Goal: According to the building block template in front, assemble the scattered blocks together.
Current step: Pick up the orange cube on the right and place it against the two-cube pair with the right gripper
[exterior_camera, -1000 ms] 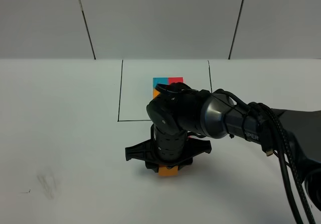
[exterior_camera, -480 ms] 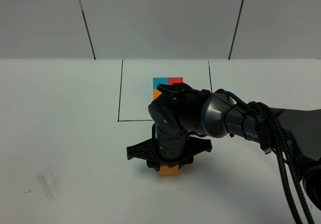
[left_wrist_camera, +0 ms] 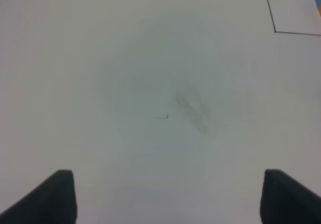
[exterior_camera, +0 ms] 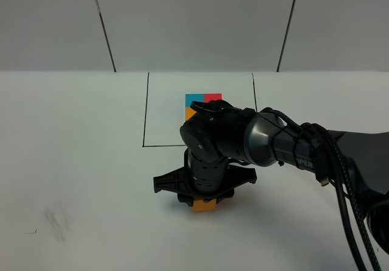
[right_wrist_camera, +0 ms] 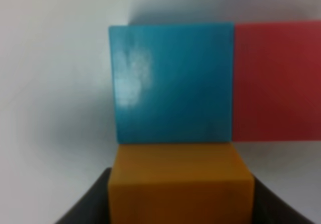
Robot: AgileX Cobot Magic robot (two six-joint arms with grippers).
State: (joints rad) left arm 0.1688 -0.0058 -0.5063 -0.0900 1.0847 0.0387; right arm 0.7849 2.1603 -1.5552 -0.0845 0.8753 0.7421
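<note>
Placement of the orange cube [right_wrist_camera: 180,181] against the blue cube [right_wrist_camera: 173,83]. In the right wrist view the orange cube is held between the dark fingers [right_wrist_camera: 85,204] of the right gripper [exterior_camera: 204,199], its far edge touching the near edge of the blue cube, and the red cube [right_wrist_camera: 277,81] is seated flush beside the blue one. The template [exterior_camera: 203,102], an L of blue, red and orange inside a thin black outline [exterior_camera: 146,110], is seen in the high view beyond the arm, partly hidden by it. The step is judged nearly complete: the orange cube is best pressed squarely under the blue one, its sides aligned with the blue cube's sides, before the fingers are opened slowly and lifted straight up so that the trio is not dragged. The left gripper [left_wrist_camera: 165,196] is held wide and empty over bare table [left_wrist_camera: 150,58], well apart from the blocks
</note>
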